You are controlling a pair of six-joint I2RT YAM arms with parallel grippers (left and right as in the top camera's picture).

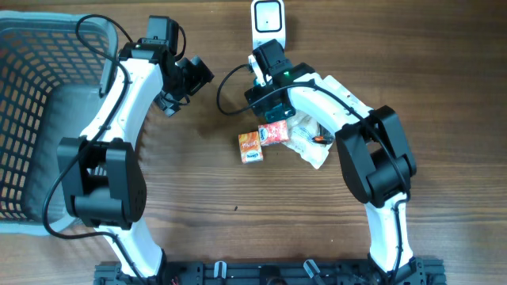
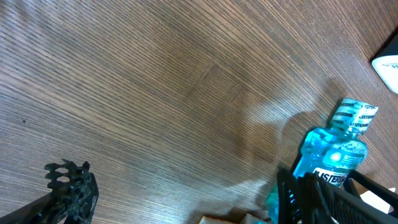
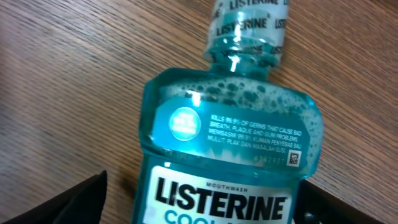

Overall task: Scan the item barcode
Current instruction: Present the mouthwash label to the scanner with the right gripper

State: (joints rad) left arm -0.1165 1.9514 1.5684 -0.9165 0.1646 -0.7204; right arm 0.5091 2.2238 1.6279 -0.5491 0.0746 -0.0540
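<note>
A blue Listerine mouthwash bottle lies on the wooden table, label up and cap pointing away from the right wrist camera. My right gripper is open and straddles the bottle's lower body. Its left finger stands a little clear of the bottle and its right finger is at the bottle's edge. From overhead the right gripper covers most of the bottle. The left wrist view shows the bottle at the right. My left gripper hangs open over bare wood with nothing in it. The white scanner stands at the back.
An orange box, a red packet and a white bag lie just in front of the right gripper. A grey mesh basket fills the left side of the table.
</note>
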